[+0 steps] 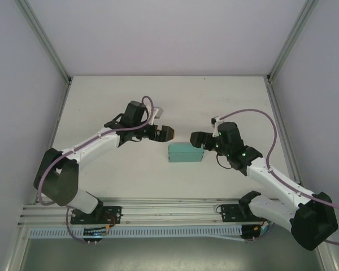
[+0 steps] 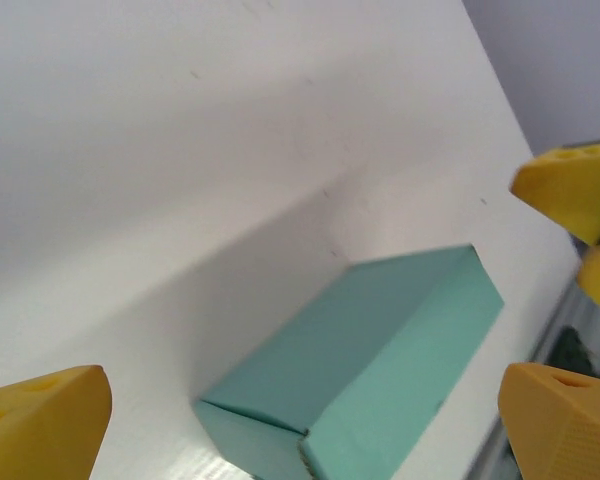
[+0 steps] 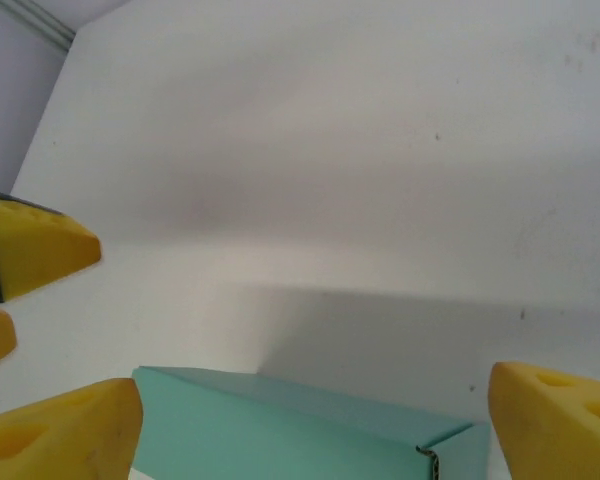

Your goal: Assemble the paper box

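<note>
Box (image 1: pixel 185 152): teal, folded up and closed, lay flat on the white table (image 1: pixel 118 90) near its middle, between the two arms, long side running left to right.

Left gripper (image 1: pixel 165 133): hung just beyond the box's far-left corner. Jaws spread wide, nothing held. In its wrist view the yellow fingers (image 2: pixel 40 425) stood well apart, with the box lower down between them.

Right gripper (image 1: pixel 196 139): close by the box's far-right corner, also wide open and empty. Its fingers (image 3: pixel 555 420) stood to either side of the box's top edge.

The two grippers faced each other, tips apart.
</note>
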### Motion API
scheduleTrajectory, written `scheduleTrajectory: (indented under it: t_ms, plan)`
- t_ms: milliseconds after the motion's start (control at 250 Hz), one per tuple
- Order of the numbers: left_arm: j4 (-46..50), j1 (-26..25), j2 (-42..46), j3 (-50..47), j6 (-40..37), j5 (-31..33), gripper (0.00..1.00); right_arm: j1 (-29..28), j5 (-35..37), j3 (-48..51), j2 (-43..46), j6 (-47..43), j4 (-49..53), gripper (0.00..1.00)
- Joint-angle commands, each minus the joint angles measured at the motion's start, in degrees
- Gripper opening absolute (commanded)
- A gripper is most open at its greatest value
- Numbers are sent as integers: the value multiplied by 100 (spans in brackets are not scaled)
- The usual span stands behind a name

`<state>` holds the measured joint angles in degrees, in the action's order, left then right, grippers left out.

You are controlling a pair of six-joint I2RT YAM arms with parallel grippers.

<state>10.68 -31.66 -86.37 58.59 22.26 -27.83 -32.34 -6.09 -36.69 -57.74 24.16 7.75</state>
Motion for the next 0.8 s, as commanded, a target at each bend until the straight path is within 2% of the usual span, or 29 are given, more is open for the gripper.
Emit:
scheduleTrajectory:
  t_ms: [0, 40, 100, 160, 268, 400, 520, 656, 795]
  plan:
    - [537, -3, 253, 162, -137, 1552, 98, -18, -729, -469, -144, -1927, 614, 99]
    - [545, 51, 323, 149, -134, 1850, 99, -18, -1249, -604, -235, -2720, 808, 99]
    - [494, 195, 454, 49, -143, 1915, 99, -18, -1794, -806, -395, -4004, 1219, 99]
    - [460, 403, 616, -91, -77, 1911, 99, -18, -1849, -990, -583, -5065, 1576, 99]
    - [309, 787, 929, -480, 85, 2062, 99, -18, -1837, -1448, -1045, -6174, 2029, 99]
    - [393, 1049, 1098, -782, 196, 2320, 98, -53, -2464, -2058, -1741, -7341, 2965, 99]
    - [448, 1132, 1113, -895, 137, 2403, 99, -175, -2283, -2416, -2386, -7751, 3426, 98]
    - [457, 1171, 1052, -927, 82, 2435, 98, -196, -1899, -2838, -3050, -7864, 3657, 95]
    - [552, 1184, 1003, -875, 50, 2616, 98, -476, -1498, -3148, -3665, -7944, 3933, 95]
